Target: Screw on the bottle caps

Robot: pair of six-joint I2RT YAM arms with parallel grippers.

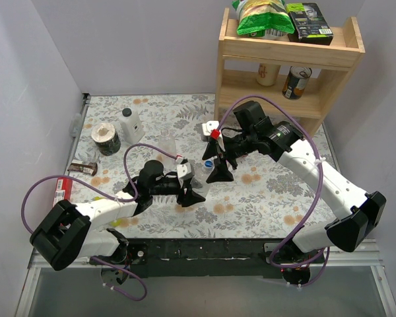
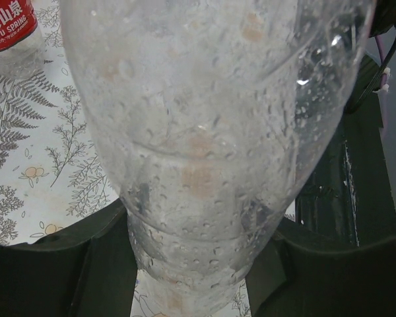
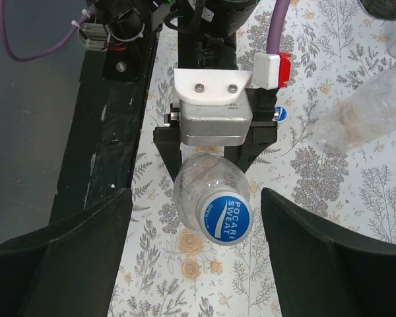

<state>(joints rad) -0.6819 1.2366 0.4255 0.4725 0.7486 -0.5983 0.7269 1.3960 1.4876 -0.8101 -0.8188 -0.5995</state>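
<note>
Left gripper point(image 3: 211, 162): closed on a clear plastic bottle point(image 2: 198, 132), with one black finger on each side of it. The bottle fills the left wrist view, its wall beaded with droplets.
Right gripper point(image 3: 197, 198): open, its jaws standing wide on either side of the bottle's capped top and clear of it.
Blue round plastic cap point(image 3: 223, 218): sits on the held bottle's mouth, its white lettering facing the right wrist camera. How tightly it is turned on cannot be told.
Held bottle's place: over the floral-patterned table point(image 3: 356, 218), about midway along it and nearer the near edge than the far edge.
Second blue cap point(image 3: 281, 114): small, just beside the left gripper and partly hidden behind it.
Second clear bottle point(image 3: 363, 112): stands upright on the table, farther from the near edge than the held one.
Red-labelled clear bottle point(image 2: 10, 23): beyond the held bottle; only part of it shows, at the corner of the left wrist view.
Wooden shelf point(image 1: 290, 56): at the table's far right corner, with packets on its top level.
</note>
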